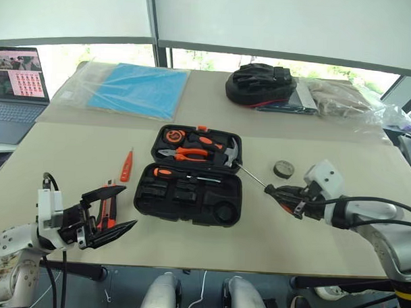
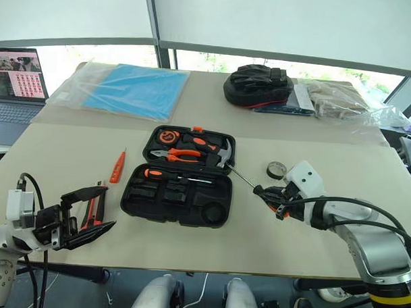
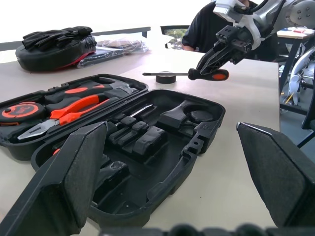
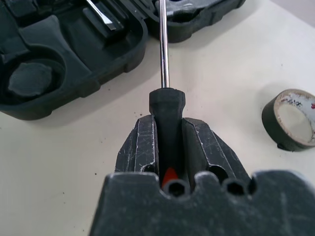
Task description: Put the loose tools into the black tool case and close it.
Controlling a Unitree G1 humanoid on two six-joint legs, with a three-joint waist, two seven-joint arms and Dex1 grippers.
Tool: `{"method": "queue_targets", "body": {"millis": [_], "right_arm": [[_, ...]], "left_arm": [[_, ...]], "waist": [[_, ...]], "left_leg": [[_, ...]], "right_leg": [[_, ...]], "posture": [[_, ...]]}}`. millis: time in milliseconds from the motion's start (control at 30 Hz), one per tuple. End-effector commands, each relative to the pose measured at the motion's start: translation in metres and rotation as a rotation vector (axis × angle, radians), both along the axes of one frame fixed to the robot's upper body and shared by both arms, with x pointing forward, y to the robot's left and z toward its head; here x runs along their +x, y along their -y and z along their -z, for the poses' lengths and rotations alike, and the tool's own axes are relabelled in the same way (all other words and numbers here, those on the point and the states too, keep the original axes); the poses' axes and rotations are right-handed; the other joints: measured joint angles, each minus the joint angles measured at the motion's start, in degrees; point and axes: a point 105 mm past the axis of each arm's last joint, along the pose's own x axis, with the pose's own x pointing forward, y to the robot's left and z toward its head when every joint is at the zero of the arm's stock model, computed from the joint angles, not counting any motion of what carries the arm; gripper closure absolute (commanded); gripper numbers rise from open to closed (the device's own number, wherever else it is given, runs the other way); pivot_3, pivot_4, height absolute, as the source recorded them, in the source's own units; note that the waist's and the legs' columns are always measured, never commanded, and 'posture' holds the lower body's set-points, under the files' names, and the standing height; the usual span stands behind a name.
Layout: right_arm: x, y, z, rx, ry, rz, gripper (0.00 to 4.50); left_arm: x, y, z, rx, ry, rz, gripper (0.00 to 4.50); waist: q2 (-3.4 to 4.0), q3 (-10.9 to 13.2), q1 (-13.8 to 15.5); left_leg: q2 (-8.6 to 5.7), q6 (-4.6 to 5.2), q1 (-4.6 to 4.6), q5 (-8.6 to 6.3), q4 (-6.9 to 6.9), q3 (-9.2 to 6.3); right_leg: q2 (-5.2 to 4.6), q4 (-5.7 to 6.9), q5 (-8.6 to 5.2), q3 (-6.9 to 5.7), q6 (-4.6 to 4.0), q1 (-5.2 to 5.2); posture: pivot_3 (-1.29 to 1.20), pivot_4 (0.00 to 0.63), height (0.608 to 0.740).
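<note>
We see the black tool case [image 1: 189, 187] lying open in the middle of the beige table [image 1: 310, 245], its lid half holding the orange-handled pliers [image 1: 185, 153], the hammer [image 1: 226, 152] and the tape measure [image 1: 173, 135], while 1 black-and-orange screwdriver [image 1: 181, 173] already lies in a slot along the hinge side of the base. The right gripper [image 1: 280, 194] is pinched on the handle of the 2nd screwdriver [image 3: 189, 74], its 2 fingers [image 4: 140, 147] pressed against the black grip on either side; from the left wrist view the tool is off the table, roughly level, its steel shaft pointing toward the case's right end. Just beyond that gripper, the small dark tape roll [image 1: 283, 169] lies flat on the table, apart from the case. On the case's other side, the left gripper [image 1: 107, 215] hovers with its fingers spread wide and nothing between them (the case's near corner shows beyond them in its own wrist view). The orange-black utility knife [image 2: 94, 209] lies on the table close by those fingers, and the small all-orange tester screwdriver [image 1: 127, 165] lies farther back, just left of the case.
</note>
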Motion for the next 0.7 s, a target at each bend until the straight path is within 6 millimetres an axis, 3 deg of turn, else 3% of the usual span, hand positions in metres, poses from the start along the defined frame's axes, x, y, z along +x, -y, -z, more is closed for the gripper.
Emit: {"method": "queue_targets", "body": {"millis": [33,267,367,533,700], "right_arm": [[0.004,0.001,-0.008,-0.01,0.061,-0.014,4.08],[-0.004,-0.065,-0.06,0.211,0.234,-0.349,4.08],[-0.001,-0.088,-0.058,0.177,0.205,-0.423,4.08],[0.024,-0.128,-0.052,0.071,0.183,-0.485,4.08],[0.04,-0.148,-0.04,-0.094,0.162,-0.537,4.08]], "left_arm": [[0.003,0.007,-0.011,0.031,0.062,0.048,0.0],[0.009,-0.011,-0.009,0.032,0.049,-0.04,0.0],[0.005,-0.021,-0.002,0.039,0.023,-0.085,0.0],[-0.002,-0.035,0.008,0.052,-0.014,-0.158,0.0],[-0.005,-0.04,0.009,0.043,-0.014,-0.215,0.0]], "waist": [[0.0,0.0,0.1],[0.05,0.0,-0.9],[0.04,0.0,-1.2],[0.03,0.1,-1.5],[0.06,0.1,-1.1]], "left_leg": [[-0.01,0.0,0.0,0.0,0.0,0.0],[0.1,0.0,0.03,0.0,-0.09,0.02],[0.12,0.0,0.06,0.0,-0.14,0.01],[0.13,-0.01,0.04,0.0,-0.15,0.01],[0.08,-0.02,-0.03,0.0,-0.15,0.0]], "right_leg": [[-0.01,0.0,0.01,0.0,-0.01,0.0],[0.16,0.02,0.17,0.08,0.32,-0.07],[0.16,0.02,0.16,0.05,0.29,-0.07],[0.08,0.02,0.15,-0.02,0.13,-0.12],[-0.01,0.04,0.19,-0.13,0.1,-0.19]], "posture": [[0.0,0.15,0.74],[0.0,0.15,0.74],[0.0,0.15,0.74],[0.0,0.15,0.74],[0.0,0.15,0.74]]}}
